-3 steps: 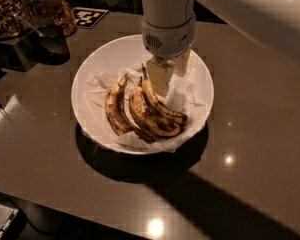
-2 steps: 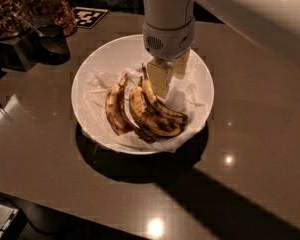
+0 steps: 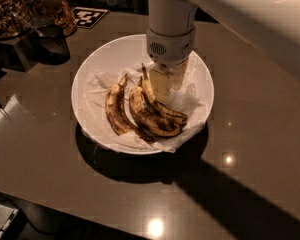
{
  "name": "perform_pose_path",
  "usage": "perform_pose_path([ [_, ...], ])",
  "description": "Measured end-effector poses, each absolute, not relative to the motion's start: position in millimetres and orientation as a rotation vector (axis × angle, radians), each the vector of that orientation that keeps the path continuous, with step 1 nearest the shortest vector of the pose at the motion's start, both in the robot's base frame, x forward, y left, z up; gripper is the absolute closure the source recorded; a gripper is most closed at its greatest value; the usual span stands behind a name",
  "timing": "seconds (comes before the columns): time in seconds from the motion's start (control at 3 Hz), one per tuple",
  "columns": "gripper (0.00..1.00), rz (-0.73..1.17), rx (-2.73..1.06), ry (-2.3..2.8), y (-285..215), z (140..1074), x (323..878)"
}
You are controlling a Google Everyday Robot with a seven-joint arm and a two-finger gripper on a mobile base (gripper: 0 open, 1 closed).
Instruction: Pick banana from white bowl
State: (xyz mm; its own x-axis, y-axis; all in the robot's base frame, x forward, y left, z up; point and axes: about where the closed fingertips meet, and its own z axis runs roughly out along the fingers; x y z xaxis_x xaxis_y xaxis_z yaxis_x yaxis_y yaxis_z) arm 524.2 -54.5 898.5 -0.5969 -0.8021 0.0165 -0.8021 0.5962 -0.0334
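The wide white bowl (image 3: 110, 59), lined with crumpled white paper, sits on the dark table and holds three overripe bananas. The banana (image 3: 166, 112) is the slim, yellowest one at the right of the pile; its long thin stem points to the bowl's far side. A dark, blotched banana (image 3: 146, 119) lies against its left side, and a thicker brown-patched banana (image 3: 115, 109) lies further left. My gripper (image 3: 164, 86) hangs straight down from the white arm into the bowl, over the stem end of the banana, and hides part of it.
Jars of nuts and snacks (image 3: 10, 6) and a dark holder (image 3: 47, 41) stand at the back left. A black-and-white marker tag (image 3: 89, 16) lies behind the bowl. The table's front edge (image 3: 90, 214) runs along the lower left. The arm's shadow falls to the lower right.
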Motion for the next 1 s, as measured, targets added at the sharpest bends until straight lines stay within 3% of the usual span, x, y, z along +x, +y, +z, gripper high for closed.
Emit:
perform_pose_path([
  [0.33, 0.59, -0.023, -1.425, 2.821, -55.5, 892.5, 521.0],
  [1.0, 0.55, 0.038, -1.500, 2.831, -50.9, 878.4, 513.5],
])
